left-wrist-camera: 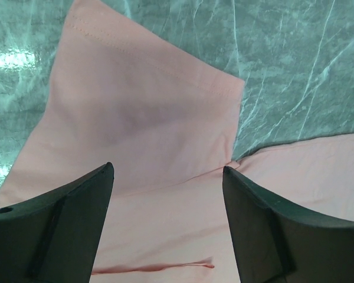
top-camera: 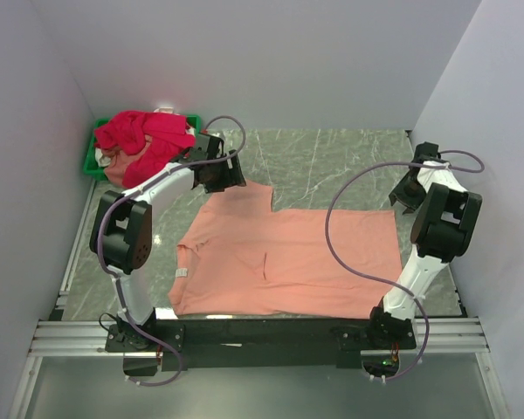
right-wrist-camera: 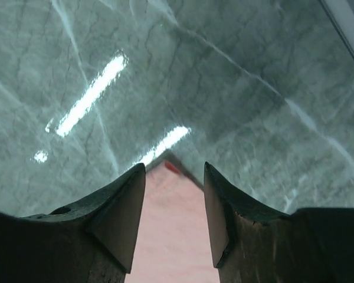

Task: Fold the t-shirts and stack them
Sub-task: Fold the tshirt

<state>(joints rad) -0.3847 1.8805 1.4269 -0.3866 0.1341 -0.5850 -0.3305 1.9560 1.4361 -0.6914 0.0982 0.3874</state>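
- Top view: the salmon t-shirt (top-camera: 288,262) lies spread flat on the table (top-camera: 332,157), between your two arms.
- Your left gripper (top-camera: 223,175) hangs over the shirt's far-left sleeve (top-camera: 242,198). The crimson-pink t-shirts (top-camera: 144,140) are heaped in the green bin (top-camera: 93,161), just beyond that gripper and to its left.
- Your right gripper (top-camera: 408,194) sits just off the shirt's far-right corner, over bare table. You can't read the finger gap of either gripper from this view.
- Left wrist view: your left gripper (left-wrist-camera: 167,171) is spread wide with nothing between the fingers (left-wrist-camera: 53,230).
- The sleeve (left-wrist-camera: 147,112) lies flat right under and ahead of the fingertips, hem on the far side, and the shirt body runs off to the gripper's right. There is bare table (left-wrist-camera: 307,71) beyond the hem. The tips don't touch the cloth.
- Right wrist view: your right gripper (right-wrist-camera: 173,168) is parted by a narrower gap and grips nothing.
- One corner of the salmon t-shirt (right-wrist-camera: 174,230) shows in the gap between the fingers (right-wrist-camera: 106,224), pointing away from the gripper. Everything ahead and to both sides is table (right-wrist-camera: 224,88). You can't tell whether the gripper touches the cloth.
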